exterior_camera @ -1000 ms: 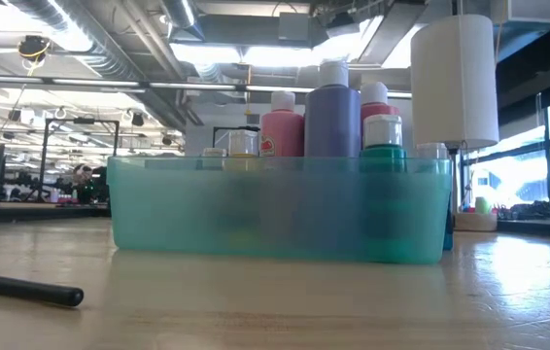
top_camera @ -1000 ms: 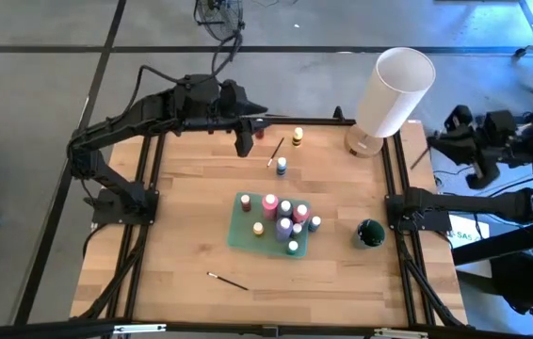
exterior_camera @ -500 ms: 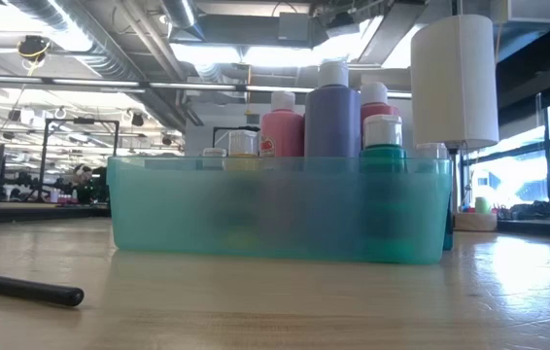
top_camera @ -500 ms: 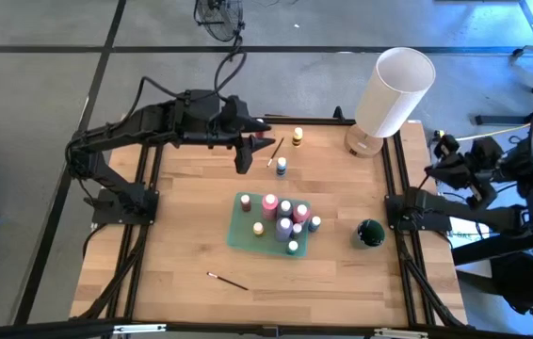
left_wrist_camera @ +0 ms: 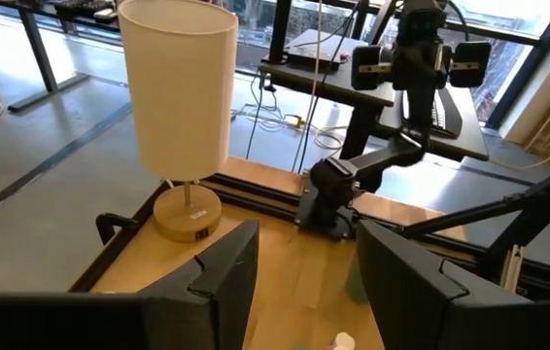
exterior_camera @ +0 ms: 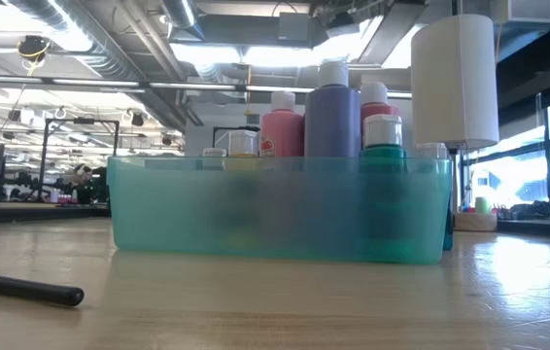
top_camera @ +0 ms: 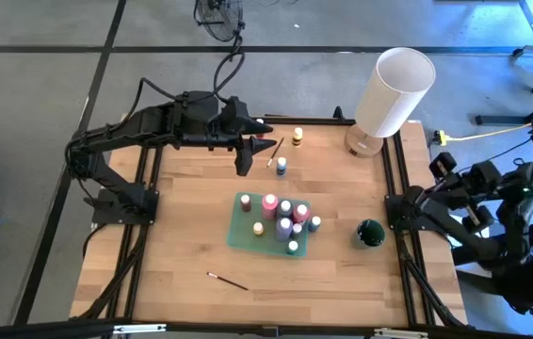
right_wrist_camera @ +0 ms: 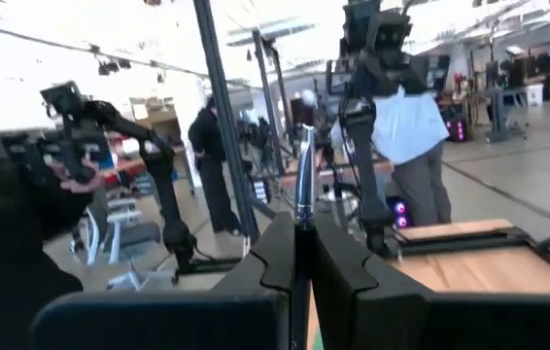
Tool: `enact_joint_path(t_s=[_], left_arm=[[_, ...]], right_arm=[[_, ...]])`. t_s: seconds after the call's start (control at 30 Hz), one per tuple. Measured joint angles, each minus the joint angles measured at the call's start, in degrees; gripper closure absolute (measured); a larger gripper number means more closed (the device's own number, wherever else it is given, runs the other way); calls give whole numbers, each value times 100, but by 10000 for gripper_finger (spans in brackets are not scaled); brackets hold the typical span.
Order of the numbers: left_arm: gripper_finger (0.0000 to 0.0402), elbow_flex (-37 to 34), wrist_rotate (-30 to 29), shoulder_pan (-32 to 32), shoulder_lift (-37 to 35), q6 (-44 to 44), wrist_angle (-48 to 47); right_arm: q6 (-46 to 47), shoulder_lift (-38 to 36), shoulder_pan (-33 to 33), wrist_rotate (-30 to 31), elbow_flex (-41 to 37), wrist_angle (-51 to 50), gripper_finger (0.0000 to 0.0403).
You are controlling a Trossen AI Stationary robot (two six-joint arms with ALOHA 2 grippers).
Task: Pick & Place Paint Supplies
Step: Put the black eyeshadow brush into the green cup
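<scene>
Low view: pink bottle (exterior_camera: 282, 132) label (perhaps fruit) unreadable.

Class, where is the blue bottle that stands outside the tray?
High view: the blue bottle stands behind the tray, beside a brush.

Bottles' lower halves behind tray (exterior_camera: 275, 209) wall

A white lamp (top_camera: 394, 92) is seen at the tabletop's (top_camera: 182, 235) far right corner. A teal tray (top_camera: 239, 233) is set mid-tabletop, and a dark green cup (top_camera: 370, 233) near the right edge. People (right_wrist_camera: 215, 165) are seen standing in the room beyond.
</scene>
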Motion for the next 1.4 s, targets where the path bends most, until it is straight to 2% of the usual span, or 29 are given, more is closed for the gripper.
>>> enact_joint_path(t_s=[0.17, 0.33, 0.57, 0.9, 1.0, 1.1, 1.2, 1.33, 1.4], left_arm=[[231, 0, 0, 0, 0, -2, -2], [233, 0, 2, 0, 1, 0, -3], [232, 0, 7, -59, 2, -48, -5], [233, 0, 4, -140, 4, -195, -5], [232, 0, 4, -144, 7, -197, -5], [231, 0, 2, -143, 7, -199, 0], [233, 0, 2, -136, 7, -197, 74], [231, 0, 2, -131, 7, -185, 317], [231, 0, 2, -131, 7, -111, 379]], right_arm=[[18, -9, -1122, -1203, 23, -171, 387], [-20, -13, -2170, -2163, 193, -523, 387], [-932, -13, -3062, -3156, 541, -1703, 387], [-2898, -13, -3583, -3272, 595, -3850, 387], [-3664, -13, -3768, -3463, 612, -4565, 387], [-4493, -13, -3934, -3405, 687, -5334, 387], [-4796, -13, -3952, -3371, 775, -5495, 387], [-4808, -13, -3949, -2551, 957, -5494, 387], [-4808, -13, -3975, -2425, 978, -5495, 387]])
